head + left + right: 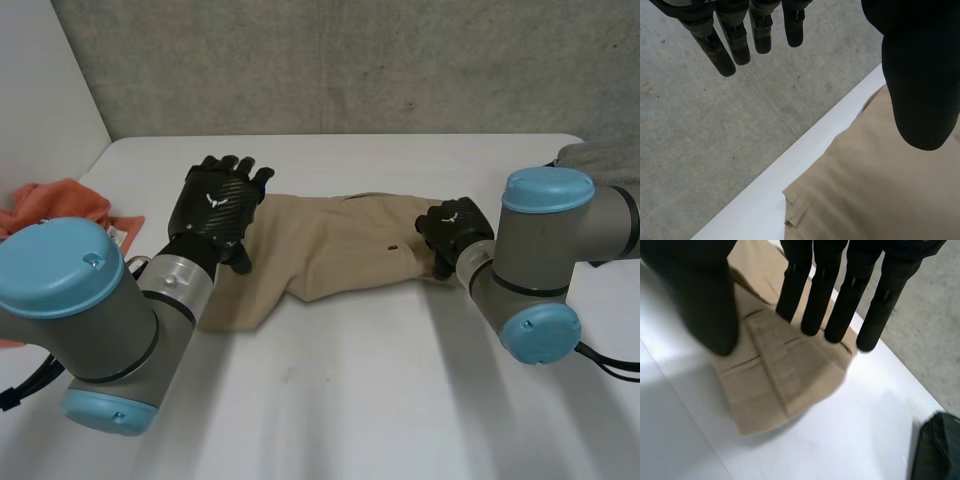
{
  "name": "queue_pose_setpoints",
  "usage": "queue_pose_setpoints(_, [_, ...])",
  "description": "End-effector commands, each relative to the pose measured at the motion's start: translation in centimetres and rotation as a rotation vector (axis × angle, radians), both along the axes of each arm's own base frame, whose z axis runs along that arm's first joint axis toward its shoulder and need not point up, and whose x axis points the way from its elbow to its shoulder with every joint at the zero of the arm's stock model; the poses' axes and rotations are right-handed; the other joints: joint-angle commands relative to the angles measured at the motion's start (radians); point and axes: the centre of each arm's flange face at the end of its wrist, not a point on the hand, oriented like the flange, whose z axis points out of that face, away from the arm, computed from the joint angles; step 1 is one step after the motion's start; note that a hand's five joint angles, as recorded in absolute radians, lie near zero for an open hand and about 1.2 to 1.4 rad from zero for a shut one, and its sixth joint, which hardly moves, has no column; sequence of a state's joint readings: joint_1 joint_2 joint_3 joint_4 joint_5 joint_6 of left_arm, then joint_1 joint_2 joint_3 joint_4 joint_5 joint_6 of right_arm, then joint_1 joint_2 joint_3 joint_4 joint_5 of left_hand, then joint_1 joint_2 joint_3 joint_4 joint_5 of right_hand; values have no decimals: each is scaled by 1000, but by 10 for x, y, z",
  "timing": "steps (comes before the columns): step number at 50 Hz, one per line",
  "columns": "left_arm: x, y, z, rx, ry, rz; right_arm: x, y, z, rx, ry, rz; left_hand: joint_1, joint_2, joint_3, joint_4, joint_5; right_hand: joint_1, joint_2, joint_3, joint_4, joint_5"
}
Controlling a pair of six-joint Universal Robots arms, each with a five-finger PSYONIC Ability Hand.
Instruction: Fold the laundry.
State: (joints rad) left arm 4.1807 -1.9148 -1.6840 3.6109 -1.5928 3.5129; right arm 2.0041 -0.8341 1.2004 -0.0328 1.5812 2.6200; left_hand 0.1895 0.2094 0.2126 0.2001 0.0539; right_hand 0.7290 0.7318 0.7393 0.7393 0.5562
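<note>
We are logging the left hand point(920, 75) as open: its fingers point(715, 47) are hanging straight, well apart from the thumb, holding nothing and lifted clear above the cloth point(880, 190). The right hand point(815, 290) is likewise open, with fingers straight and thumb spread. The cloth's end is lying just under its fingertips; we cannot tell whether they are touching it. The cloth, a tan garment, is lying flat on the table point(400, 400), its long axis running side to side between the two hands and its left end slanting somewhat toward the robot. We are placing the left hand over the left end and the right hand at the right end, so each arm is nearest its own end, and the middle is lying free. We are judging that the coming move turns on this layout: either hand can close on its own end and carry it along the long axis toward the other. A strip of bare table is separating the cloth from the far edge, and toward the robot the bare table is running wide. An orange cloth point(60, 205) is lying well off to the left, and a grey thing point(600, 155) is sitting behind the right arm point(540, 250), both apart from the tan cloth.
</note>
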Motion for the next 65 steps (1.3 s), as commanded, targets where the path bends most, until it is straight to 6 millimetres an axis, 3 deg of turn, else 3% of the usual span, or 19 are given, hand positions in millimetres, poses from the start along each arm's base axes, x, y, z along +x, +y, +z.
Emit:
queue_pose_setpoints(1, [-4, 3, 1, -6, 0, -10, -9, -10, -8, -17, 26, -49, -15, -35, -38, -26, -54, -49, -52, -60, -60, -51])
queue_pose_setpoints(7, [-4, 2, 3, -11, 3, -7, -12, -13, -14, -9, 32, -59, -15, -35, -38, -26, -54, -61, -64, -72, -72, -63])
queue_pose_setpoints(10, [-3, 0, 5, -16, 6, -1, -14, -12, -16, 2, 26, -59, -15, -35, -38, -26, -54, 287, 284, 277, 277, 285])
queue_pose_setpoints(12, [-1, -2, 5, -17, 8, 6, -17, -13, -14, 7, 20, -64, -15, -35, -38, -26, -54, 665, 662, 655, 655, 663])
queue_pose_setpoints(13, [-1, -2, 6, -17, 8, 8, -19, -13, -13, 10, 21, -72, -15, -35, -38, -26, -54, 667, 664, 657, 657, 665])
queue_pose_setpoints(21, [7, -8, 15, -34, 24, 36, -52, -2, 10, 28, 37, -90, -15, -35, -38, -26, -54, 667, 664, 657, 657, 665])
queue_pose_setpoints(27, [10, -12, 17, -41, 27, 46, -83, 4, 10, 15, 214, -47, -15, -35, -38, -26, -54, 667, 664, 657, 657, 665])
queue_pose_setpoints(34, [13, -16, 19, -41, 31, 63, -105, 2, 9, -11, 381, -37, -15, -35, -38, -26, -54, 667, 664, 657, 657, 665])
queue_pose_setpoints(37, [13, -16, 20, -38, 30, 60, -106, 3, 9, -16, 385, -30, -15, -35, -38, -26, -54, 667, 664, 657, 657, 665])
queue_pose_setpoints(41, [9, -13, 23, -39, 31, 46, -94, 16, 7, 5, 349, 61, -15, -35, -38, -26, -54, 667, 664, 657, 657, 665])
queue_pose_setpoints(42, [7, -13, 25, -42, 32, 45, -85, 25, 9, 12, 327, 119, -15, -35, -38, -26, -54, 641, 638, 630, 630, 639])
queue_pose_setpoints(45, [4, -11, 29, -40, 33, 38, -81, 31, 28, 4, 270, 140, -15, -35, -38, -26, -54, 29, 26, 18, 18, 27])
queue_pose_setpoints(49, [1, -11, 34, -42, 36, 37, -90, 20, 61, 2, 138, 35, -15, -35, -38, -26, -54, -107, -110, -118, -118, -109])
queue_pose_setpoints(53, [-4, -8, 40, -48, 41, 26, -95, 5, 82, 52, 14, -44, -15, -35, -38, -26, -54, -252, -255, -262, -262, -254])
queue_pose_setpoints(57, [-8, -7, 43, -51, 45, 18, -95, -16, 89, 90, -19, -67, -15, -35, -38, -26, -54, -284, -287, -295, -295, -286])
queue_pose_setpoints(60, [-11, -5, 44, -52, 46, 14, -93, -32, 87, 100, -25, -70, -15, -35, -38, -26, -54, -284, -287, -295, -295, -286])
queue_pose_setpoints(65, [-17, -1, 42, -45, 48, 7, -80, -77, 60, 90, -67, -76, -15, -35, -38, -26, -54, -290, -293, -300, -300, -292])
